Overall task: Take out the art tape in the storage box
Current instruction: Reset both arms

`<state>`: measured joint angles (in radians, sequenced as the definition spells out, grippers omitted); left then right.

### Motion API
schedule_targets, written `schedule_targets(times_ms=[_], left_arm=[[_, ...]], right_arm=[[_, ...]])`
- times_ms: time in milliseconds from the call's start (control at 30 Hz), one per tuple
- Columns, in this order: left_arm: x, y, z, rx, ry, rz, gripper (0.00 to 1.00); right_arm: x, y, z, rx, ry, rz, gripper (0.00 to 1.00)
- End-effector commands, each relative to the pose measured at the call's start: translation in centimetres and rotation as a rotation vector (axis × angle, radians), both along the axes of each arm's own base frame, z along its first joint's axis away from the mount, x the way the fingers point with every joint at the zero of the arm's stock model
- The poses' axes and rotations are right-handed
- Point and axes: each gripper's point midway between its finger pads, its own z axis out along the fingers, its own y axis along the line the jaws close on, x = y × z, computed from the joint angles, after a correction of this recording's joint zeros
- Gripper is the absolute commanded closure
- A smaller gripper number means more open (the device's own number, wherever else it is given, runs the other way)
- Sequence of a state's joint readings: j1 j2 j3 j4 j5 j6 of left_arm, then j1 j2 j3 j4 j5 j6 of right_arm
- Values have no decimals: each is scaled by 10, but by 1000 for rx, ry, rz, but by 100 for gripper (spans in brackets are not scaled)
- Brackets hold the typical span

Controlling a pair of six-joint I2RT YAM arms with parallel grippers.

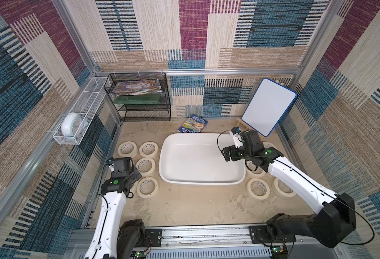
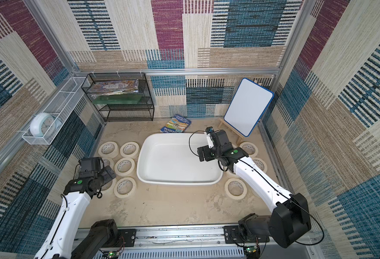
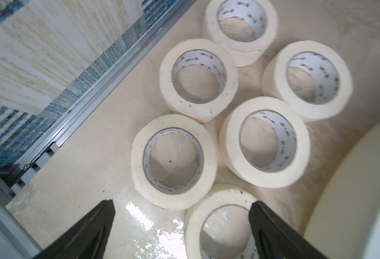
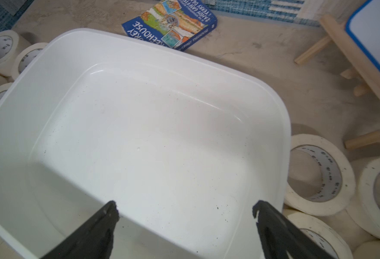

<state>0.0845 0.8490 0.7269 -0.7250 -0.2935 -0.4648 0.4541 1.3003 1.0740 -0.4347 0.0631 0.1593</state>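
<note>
Peeked at both top views first. Found the large shallow white plastic storage box (image 1: 198,161) totally bare inside, parked between the two grippers. Spotted the art tape, those cream masking-tape rolls with white printed cores (image 1: 148,149), all out on the beige tabletop (image 1: 184,206). One bunch right under and just ahead of the left gripper (image 1: 137,174), another beside and behind the right gripper (image 1: 227,156), partly tucked under that arm. Caught the right gripper hovering over the box, just inside the wall nearest to it.

Switched to the left wrist view. Counted six rolls lying flat, packed close together. Saw the jaws spread wide with nothing clamped. Noticed the nearest roll (image 3: 194,222) lying loose underneath, one finger crossing over its rim. Couldn't tell about actual contact there.

Moved on to the right wrist view. Same deal: jaws wide apart, empty, aimed down into the box. Only a few dark specks on the floor in there. More rolls just off to the side of that gripper, outside the rim.

Reckoned the take-out step was basically wrapped up, with nothing left in there to grab. Figured the next move called for lifting the left gripper straight up, clear of the roll underneath, then backing both arms off without bumping either bunch.
</note>
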Motion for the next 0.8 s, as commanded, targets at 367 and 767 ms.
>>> schedule_targets(times_ms=[367, 767], left_arm=[[104, -59, -8, 216, -275, -459, 1], [159, -81, -47, 270, -323, -654, 0]], right_arm=[[40, -148, -23, -83, -294, -459, 1], [62, -178, -49, -119, -532, -494, 1]])
